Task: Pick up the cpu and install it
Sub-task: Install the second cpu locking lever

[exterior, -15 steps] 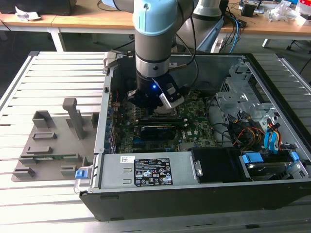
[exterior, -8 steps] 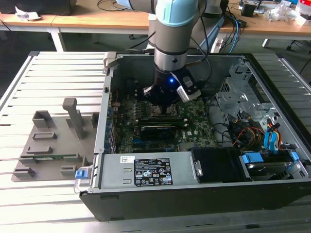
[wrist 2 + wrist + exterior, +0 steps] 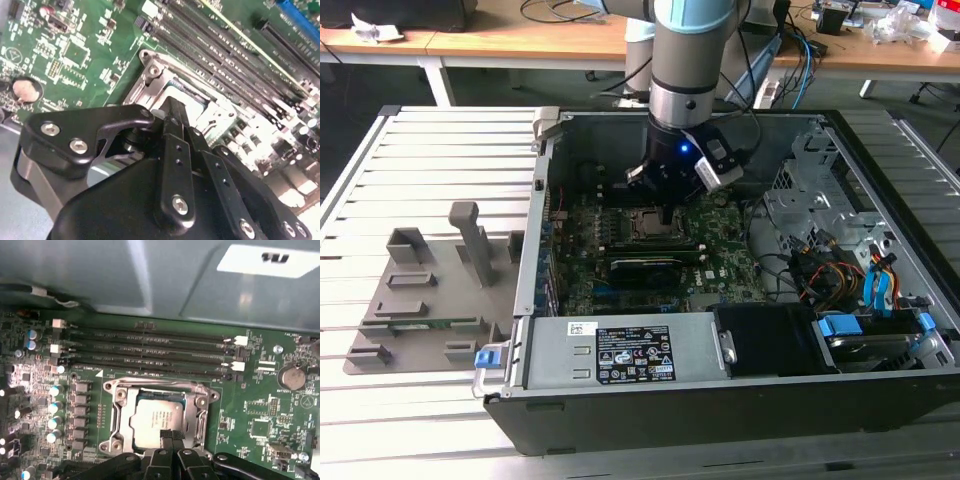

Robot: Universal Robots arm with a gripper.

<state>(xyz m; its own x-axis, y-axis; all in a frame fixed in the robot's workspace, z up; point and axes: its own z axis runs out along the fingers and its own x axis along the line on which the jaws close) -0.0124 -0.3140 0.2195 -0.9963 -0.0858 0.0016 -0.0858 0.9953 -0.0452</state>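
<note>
1. Reaching down into the open computer case, my claw hangs right over the socket frame in the middle of the green board.
2. My two fingers are pinched close together with almost no gap, and their tips sit on the near edge of the cpu, or just above it. I cannot tell if they really touch it.
3. The cpu lies flat inside the socket frame, silvery side up. The metal frame goes all the way around it.
4. Just past the socket, four long dark memory slots run side by side across the board, toward the case wall.
5. A round silver coin battery sits on the board, off to one side of the socket.
6. In the exterior view, a long dark card stands on the board just in front of the socket, closer to the front edge of the case.
7. The case rests on a slatted metal table. A grey holder tray lies on that table, by the case's side at the exterior view's left.
</note>
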